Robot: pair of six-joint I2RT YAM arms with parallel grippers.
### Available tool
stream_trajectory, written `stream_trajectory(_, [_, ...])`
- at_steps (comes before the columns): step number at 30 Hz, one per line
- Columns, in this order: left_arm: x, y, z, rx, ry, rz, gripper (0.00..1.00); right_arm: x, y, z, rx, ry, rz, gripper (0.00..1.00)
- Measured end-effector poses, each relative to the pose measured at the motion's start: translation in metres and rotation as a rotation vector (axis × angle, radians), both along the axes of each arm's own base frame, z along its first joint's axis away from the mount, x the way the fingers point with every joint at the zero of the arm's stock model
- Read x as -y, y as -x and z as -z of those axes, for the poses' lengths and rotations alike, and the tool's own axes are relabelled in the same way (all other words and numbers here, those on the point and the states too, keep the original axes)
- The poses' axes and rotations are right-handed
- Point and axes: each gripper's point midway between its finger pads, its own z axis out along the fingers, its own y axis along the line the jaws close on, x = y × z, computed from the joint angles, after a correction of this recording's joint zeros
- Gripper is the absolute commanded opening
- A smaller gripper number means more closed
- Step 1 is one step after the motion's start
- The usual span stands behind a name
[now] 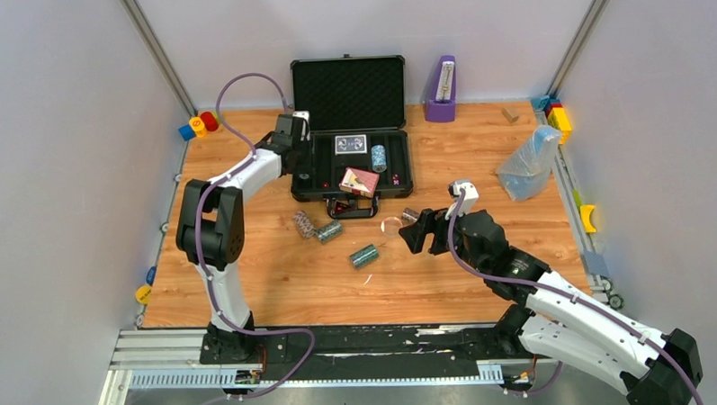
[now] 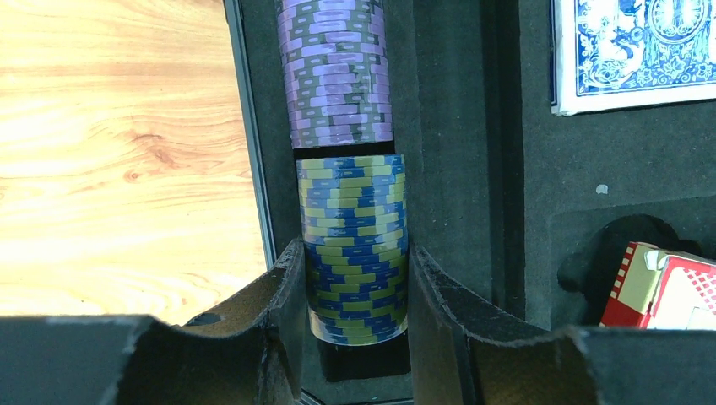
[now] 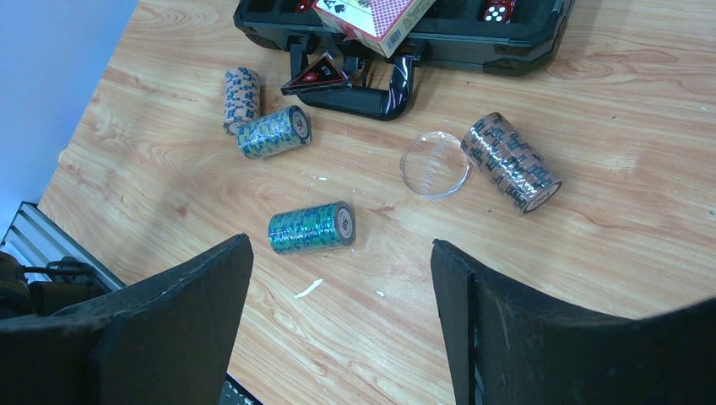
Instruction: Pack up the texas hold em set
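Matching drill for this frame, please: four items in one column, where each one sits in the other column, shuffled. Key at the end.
Items
1. blue-and-yellow chip stack
2. green chip stack
3. red card deck
4. purple metronome

Places
A. lying on its side on the table
B. standing at the far edge, right of the open case
C. between the left gripper fingers, in a case slot
D. tilted at the case's front edge

Pairs: 1-C, 2-A, 3-D, 4-B
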Motion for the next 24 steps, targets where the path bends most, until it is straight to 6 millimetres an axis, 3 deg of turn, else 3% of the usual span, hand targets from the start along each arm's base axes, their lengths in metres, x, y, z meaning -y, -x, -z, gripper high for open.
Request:
stream_trajectory(4, [-0.002, -0.001, 0.000, -0.005, 0.015, 0.002, 0.31, 0.000, 0.000, 0.000, 0.000, 0.000, -0.001, 0.79])
stream_trajectory(6, [-0.002, -0.001, -0.001, -0.011, 0.027, 0.007, 0.52, 0.000, 0.000, 0.000, 0.000, 0.000, -0.002, 0.79])
stream_trajectory(8, [-0.003, -0.001, -0.002, -0.018, 0.037, 0.010, 0.62, 0.000, 0.000, 0.000, -0.001, -0.001, -0.002, 0.79])
stream_trajectory(14, [-0.001, 0.000, -0.004, -0.018, 0.061, 0.020, 0.69, 0.000, 0.000, 0.000, 0.001, 0.002, -0.003, 0.78])
stream_trajectory(15, [-0.001, 0.000, -0.005, -0.018, 0.061, 0.020, 0.75, 0.000, 0.000, 0.000, 0.002, 0.002, -0.005, 0.79])
stream_trajectory(16, [-0.002, 0.001, -0.007, -0.015, 0.061, 0.019, 0.90, 0.000, 0.001, 0.000, 0.002, 0.001, -0.008, 0.79])
stream_trajectory(17, [-0.003, 0.003, -0.010, -0.011, 0.058, 0.020, 0.95, -0.001, 0.001, 0.000, 0.002, 0.000, -0.010, 0.78])
stream_trajectory(20, [-0.008, 0.014, -0.026, 0.017, 0.054, 0.019, 1.00, -0.001, 0.003, -0.001, 0.005, -0.005, -0.019, 0.79])
stream_trajectory(24, [-0.019, 0.040, -0.062, 0.108, 0.056, 0.011, 1.00, -0.001, 0.003, -0.003, 0.009, -0.010, -0.022, 0.79])
